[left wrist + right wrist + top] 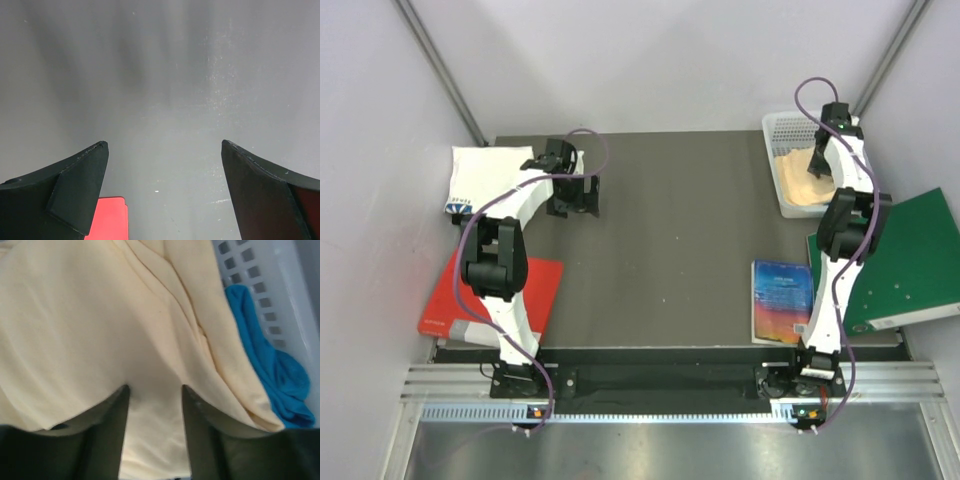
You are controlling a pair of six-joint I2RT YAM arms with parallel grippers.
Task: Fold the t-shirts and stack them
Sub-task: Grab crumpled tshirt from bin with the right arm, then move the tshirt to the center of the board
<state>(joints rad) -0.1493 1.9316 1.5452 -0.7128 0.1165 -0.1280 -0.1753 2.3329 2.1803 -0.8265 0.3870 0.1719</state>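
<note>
A white t-shirt [485, 172] with a dark-blue print at its near edge lies folded at the table's far left. My left gripper [575, 195] is just right of it, open and empty over bare table [165, 150]. The pale peach-yellow t-shirt [800, 192] lies crumpled in a white basket [782, 125] at the far right. My right gripper [817, 165] is down in the basket. In the right wrist view its jaws [153, 390] stand half closed with a bunch of the peach-yellow t-shirt [90, 330] between them.
A blue cloth [270, 380] lies against the basket's perforated wall [280, 285]. A red folder [535, 290] lies at the near left, its corner showing in the left wrist view [107, 220]. A blue book [780, 300] and a green folder [910, 260] lie at the near right.
</note>
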